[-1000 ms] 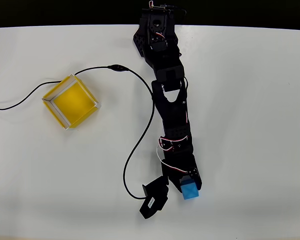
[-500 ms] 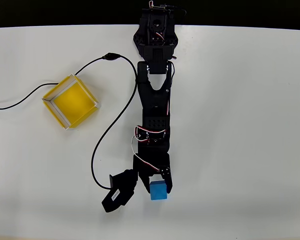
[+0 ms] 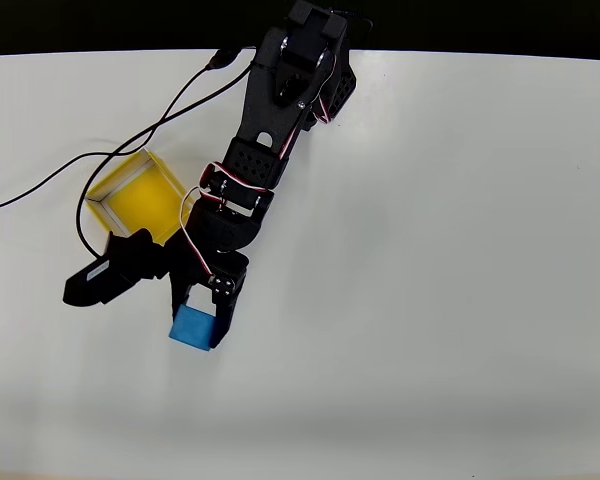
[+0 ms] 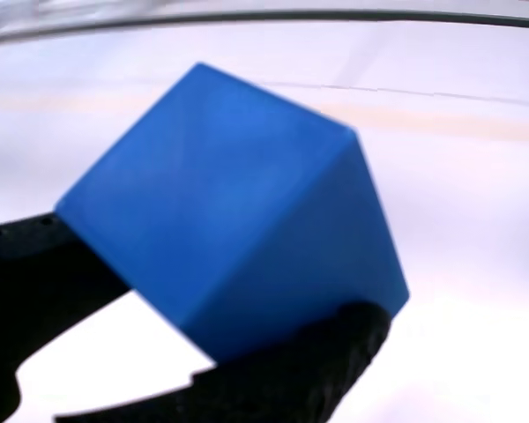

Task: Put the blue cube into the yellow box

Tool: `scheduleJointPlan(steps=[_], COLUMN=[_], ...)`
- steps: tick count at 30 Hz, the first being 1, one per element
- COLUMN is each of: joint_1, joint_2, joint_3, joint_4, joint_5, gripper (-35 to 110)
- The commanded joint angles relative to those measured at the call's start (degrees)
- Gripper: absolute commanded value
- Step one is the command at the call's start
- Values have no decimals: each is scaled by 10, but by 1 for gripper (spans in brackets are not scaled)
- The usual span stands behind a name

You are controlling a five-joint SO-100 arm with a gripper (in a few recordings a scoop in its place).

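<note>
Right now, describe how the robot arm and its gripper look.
The arm is matte black, built of blocky segments joined by servo housings, with red-and-white wires looping at the joints. A thin black cable trails from it across the white table. The black two-finger gripper carries a black camera module.

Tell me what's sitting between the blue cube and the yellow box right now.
In the overhead view, the black wrist camera housing and part of the claw lie between the blue cube and the yellow box; the rest is bare white table.
</note>
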Motion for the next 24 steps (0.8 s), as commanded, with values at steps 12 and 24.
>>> scheduleJointPlan(steps=[12,24], joint_1=[240,299], joint_2=[108,43], joint_3=[27,84], joint_4=[34,-30], joint_5=[22,24], gripper=[15,15])
